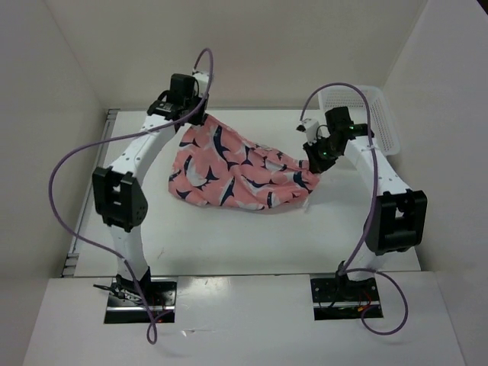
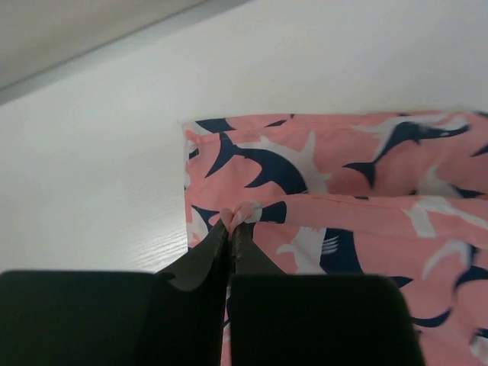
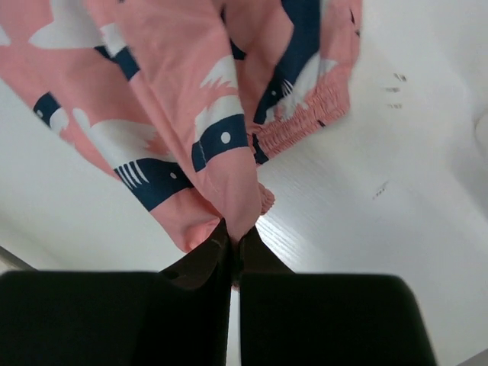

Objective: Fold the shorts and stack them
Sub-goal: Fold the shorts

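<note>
- I find left gripper [image 2: 232,226] clamped on the shorts [image 1: 236,171] at eleven o'clock.
- Right gripper [image 3: 231,235] pinches them at three o'clock.
- I judge: lower the shorts to the table and let go.

White wood-grain table [image 1: 229,236], coral-pink fish-print shorts [image 1: 229,171] sagging across its middle, lower folds seemingly touching the top, white mesh basket [image 1: 381,114] at the far right corner, left arm's black base plate [image 1: 139,301] and right arm's black base plate [image 1: 347,297] at the near edge
</note>
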